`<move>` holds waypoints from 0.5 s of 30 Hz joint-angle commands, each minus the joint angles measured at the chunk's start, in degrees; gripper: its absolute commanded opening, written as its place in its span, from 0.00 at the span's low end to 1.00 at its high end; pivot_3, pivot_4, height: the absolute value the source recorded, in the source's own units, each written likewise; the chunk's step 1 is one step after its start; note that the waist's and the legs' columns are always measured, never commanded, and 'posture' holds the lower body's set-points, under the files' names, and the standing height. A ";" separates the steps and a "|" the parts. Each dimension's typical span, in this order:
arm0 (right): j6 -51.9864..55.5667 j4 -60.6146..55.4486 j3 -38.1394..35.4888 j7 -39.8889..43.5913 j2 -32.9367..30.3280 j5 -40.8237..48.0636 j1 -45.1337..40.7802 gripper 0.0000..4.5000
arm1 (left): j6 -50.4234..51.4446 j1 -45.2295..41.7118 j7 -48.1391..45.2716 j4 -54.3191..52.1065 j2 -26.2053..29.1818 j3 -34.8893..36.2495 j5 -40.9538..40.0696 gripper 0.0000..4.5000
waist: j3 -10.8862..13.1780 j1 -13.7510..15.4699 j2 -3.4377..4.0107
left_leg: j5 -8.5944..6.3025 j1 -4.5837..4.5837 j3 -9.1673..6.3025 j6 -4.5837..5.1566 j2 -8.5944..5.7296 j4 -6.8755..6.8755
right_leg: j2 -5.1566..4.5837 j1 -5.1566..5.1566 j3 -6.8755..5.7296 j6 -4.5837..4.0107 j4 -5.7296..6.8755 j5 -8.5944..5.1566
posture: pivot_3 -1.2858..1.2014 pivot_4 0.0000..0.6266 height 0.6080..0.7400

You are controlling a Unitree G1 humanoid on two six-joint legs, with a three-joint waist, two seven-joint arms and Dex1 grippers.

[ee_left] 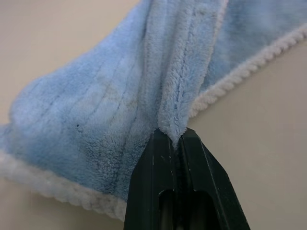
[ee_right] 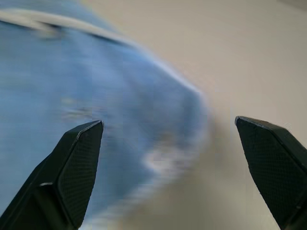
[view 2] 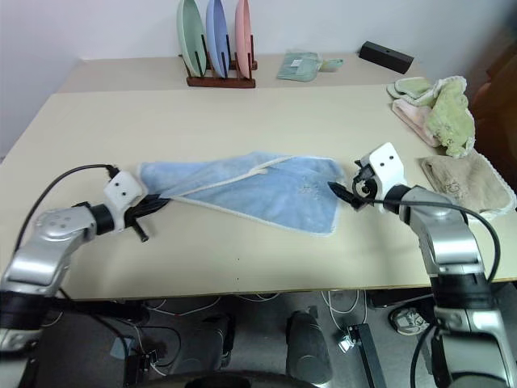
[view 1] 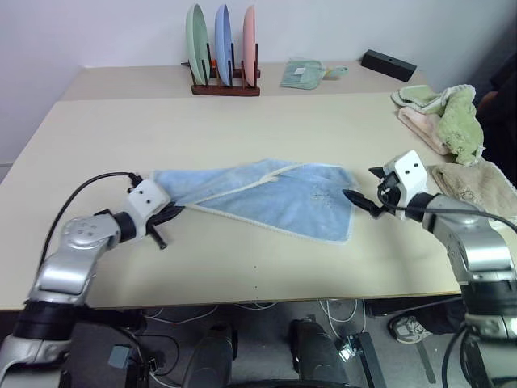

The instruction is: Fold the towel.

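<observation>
Beige tabletop (view 1: 242, 121): towel (view 1: 266, 194) half-folded mid-table; left gripper (ee_left: 177, 143) pinching one end, right gripper (ee_right: 168, 158) wide, approaching far corner.

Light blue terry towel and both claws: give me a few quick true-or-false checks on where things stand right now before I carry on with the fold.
1. The left claw is shut on a bunched edge of the light blue terry towel. True.
2. The right claw is clamped on the towel. False: its fingers stand wide apart, at the towel's corner, gripping nothing.
3. The towel lies flat and square on the beige table. False: it is twisted and partly folded over itself, drawn narrow toward the left claw.
4. Three upright plates stand in a wooden rack at the table's far side. True.
5. The pile of green and pink towels lies on the blue towel. False: it lies apart, toward the far right.
</observation>
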 commanded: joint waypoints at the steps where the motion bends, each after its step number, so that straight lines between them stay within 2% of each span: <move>1: -4.05 5.36 0.96 1.81 0.20 -1.77 -5.58 1.00 | 4.37 -0.19 -0.93 -2.77 0.48 2.14 -2.78 0.01 | 0.01 0.13 0.01 | 0.00 -0.01 0.00 0.00 0.00 0.02 | 0.00 0.00 0.00 0.00 0.00 0.00 | 0.52 0.24 1.00; 2: -4.88 6.22 1.21 2.32 0.46 -1.92 -6.24 1.00 | 5.67 -0.26 -0.73 -3.65 0.27 2.39 -3.42 0.01 | 0.01 0.16 0.00 | 0.00 -0.03 -0.01 0.00 0.00 0.03 | 0.00 0.00 0.00 0.01 0.00 0.00 | 0.52 0.24 1.00; 3: -5.53 6.86 1.33 2.71 0.66 -2.09 -6.66 1.00 | 6.62 -0.28 -0.55 -4.36 0.19 2.49 -3.83 0.14 | 0.01 0.15 0.00 | 0.00 -0.04 -0.01 0.00 0.00 0.03 | 0.00 0.01 0.00 0.01 -0.01 0.00 | 0.52 0.24 1.00; 4: -6.06 7.21 1.44 3.00 0.90 -2.18 -6.88 1.00 | 7.21 -0.19 -0.43 -4.98 0.31 2.44 -3.87 0.22 | 0.01 0.15 0.00 | 0.00 -0.03 -0.01 0.00 0.00 0.03 | 0.00 0.01 0.00 0.01 -0.01 0.01 | 0.52 0.24 1.00; 7: -6.42 6.07 1.38 3.24 2.01 -1.88 -5.97 1.00 | 6.45 0.93 1.73 -6.42 1.59 2.32 -0.86 0.52 | 0.01 0.00 0.00 | 0.00 -0.03 -0.01 0.00 0.00 0.01 | 0.00 0.01 0.00 0.02 -0.01 0.01 | 0.52 0.24 1.00; 15: -4.63 1.43 0.23 2.63 3.39 -0.83 -3.18 1.00 | 3.92 3.86 6.94 -4.50 2.79 2.98 5.00 0.52 | 0.01 -0.11 0.01 | 0.00 -0.01 -0.01 0.00 0.00 -0.01 | 0.01 -0.04 0.00 0.01 0.02 0.01 | 0.52 0.24 1.00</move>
